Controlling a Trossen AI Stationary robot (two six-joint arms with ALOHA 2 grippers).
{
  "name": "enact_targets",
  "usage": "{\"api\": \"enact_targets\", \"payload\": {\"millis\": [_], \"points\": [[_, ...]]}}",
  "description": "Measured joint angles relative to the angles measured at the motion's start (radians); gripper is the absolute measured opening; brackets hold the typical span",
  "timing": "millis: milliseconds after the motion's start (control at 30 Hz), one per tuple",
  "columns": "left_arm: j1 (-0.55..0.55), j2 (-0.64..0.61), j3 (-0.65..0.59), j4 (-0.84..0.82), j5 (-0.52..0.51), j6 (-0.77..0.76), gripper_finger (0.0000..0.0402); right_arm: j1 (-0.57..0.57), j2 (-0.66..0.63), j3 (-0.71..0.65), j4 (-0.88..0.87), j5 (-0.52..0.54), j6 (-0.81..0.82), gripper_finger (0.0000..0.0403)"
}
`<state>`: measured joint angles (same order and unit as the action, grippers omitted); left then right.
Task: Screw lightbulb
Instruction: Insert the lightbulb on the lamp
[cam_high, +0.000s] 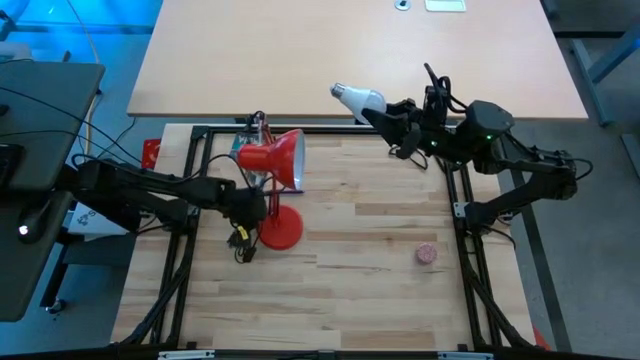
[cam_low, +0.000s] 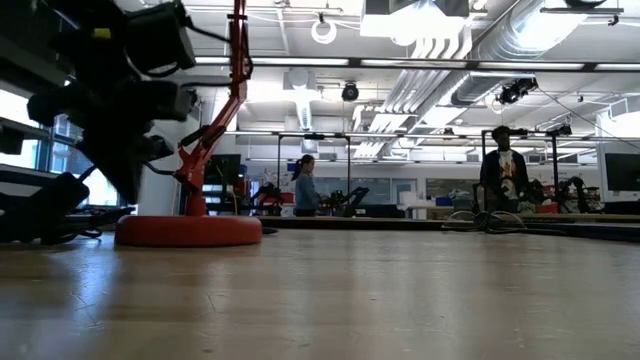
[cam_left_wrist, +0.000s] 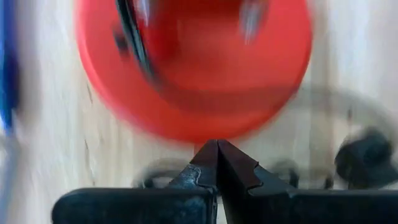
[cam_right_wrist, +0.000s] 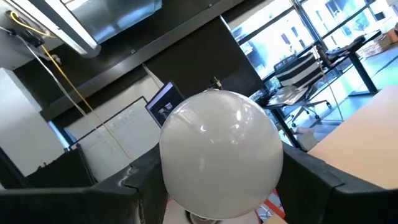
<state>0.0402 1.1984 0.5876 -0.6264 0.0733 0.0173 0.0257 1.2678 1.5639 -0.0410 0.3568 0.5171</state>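
The lightbulb is grasped by the right pincer at the far edge of the bench, its metal screw base pointed away from the arm and towards the left, raised clear of the wood. In the right wrist view the lightbulb is seen between the dark fingers. The left pincer is clenched, with nothing seen between its fingers, just beside the red lamp, whose shade is turned towards the bulb. A small pink ball is seen lying well apart.
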Motion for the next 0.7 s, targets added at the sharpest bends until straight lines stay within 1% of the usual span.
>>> {"api": "enact_targets", "payload": {"millis": [167,367,500,600,700], "points": [[0.0,0.027,0.002,0.015,0.0,0.028,0.0,0.0,-0.006,0.0,-0.001,0.0,-0.001,0.0228],[0.0,0.151,0.004,0.016,-0.007,0.063,0.0,0.0,-0.013,0.0,0.001,0.0,-0.002,0.0228],[0.0,0.215,0.017,0.021,0.0,0.017,0.0,0.0,-0.014,0.0,-0.001,0.0,-0.001,0.0228],[0.0,0.231,0.031,0.03,0.003,0.024,0.0,0.0,-0.015,0.0,0.0,0.0,-0.001,0.0228],[0.001,0.235,0.051,0.027,-0.022,0.057,0.0,0.0,-0.015,0.0,0.0,0.0,-0.002,0.0228]]}}
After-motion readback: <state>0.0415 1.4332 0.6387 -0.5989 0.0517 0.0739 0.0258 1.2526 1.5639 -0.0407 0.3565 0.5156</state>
